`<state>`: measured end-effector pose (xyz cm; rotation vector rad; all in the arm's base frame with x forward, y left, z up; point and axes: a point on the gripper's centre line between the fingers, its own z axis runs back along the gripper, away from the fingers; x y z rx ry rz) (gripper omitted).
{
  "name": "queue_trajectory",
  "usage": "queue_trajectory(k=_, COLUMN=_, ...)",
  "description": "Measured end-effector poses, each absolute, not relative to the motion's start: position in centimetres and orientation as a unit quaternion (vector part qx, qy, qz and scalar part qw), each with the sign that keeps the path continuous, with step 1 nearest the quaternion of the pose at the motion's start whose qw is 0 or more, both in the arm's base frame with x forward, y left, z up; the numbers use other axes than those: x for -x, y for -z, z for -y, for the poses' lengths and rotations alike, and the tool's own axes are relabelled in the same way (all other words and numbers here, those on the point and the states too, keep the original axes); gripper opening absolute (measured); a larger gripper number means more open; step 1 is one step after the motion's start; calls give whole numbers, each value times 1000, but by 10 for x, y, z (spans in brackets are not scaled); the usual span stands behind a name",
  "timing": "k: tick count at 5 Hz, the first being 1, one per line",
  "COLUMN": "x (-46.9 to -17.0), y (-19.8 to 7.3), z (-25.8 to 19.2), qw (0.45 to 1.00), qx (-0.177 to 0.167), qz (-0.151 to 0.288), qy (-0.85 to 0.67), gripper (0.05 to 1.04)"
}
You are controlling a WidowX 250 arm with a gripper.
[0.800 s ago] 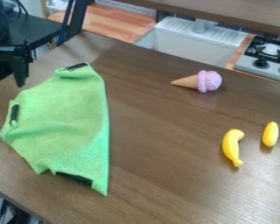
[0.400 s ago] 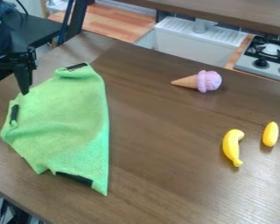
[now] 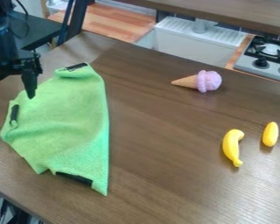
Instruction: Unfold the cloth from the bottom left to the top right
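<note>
At the upper left of the view, the black gripper [image 3: 11, 95] hangs over the table's left edge and the cloth's upper left side. It is open, its two fingers spread wide with nothing between them. The green cloth [image 3: 66, 122] lies folded on the left part of the table, with a long straight edge down its right side. Dark patches show at its top corner, left side and bottom edge. One finger overlaps the cloth's upper left edge in the view; whether it touches cannot be told.
On the wooden table [image 3: 160, 175], an ice cream cone toy [image 3: 208, 81] lies at the upper middle. A banana [image 3: 232, 147] and a smaller yellow toy [image 3: 270, 134] lie at the right. A sink [image 3: 192, 41] and a stove [image 3: 268, 59] stand beyond the far edge.
The gripper has come in from the left edge, moving right and down toward the cloth, and both fingers now show. The cloth and toys have not moved.
</note>
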<state>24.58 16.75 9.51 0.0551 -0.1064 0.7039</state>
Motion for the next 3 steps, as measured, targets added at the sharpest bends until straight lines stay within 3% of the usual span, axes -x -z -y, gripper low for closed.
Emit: queue_trajectory(k=3, x=-258, y=-75, z=-176, qw=932, qx=-37, qz=46, qy=-358, gripper=1000)
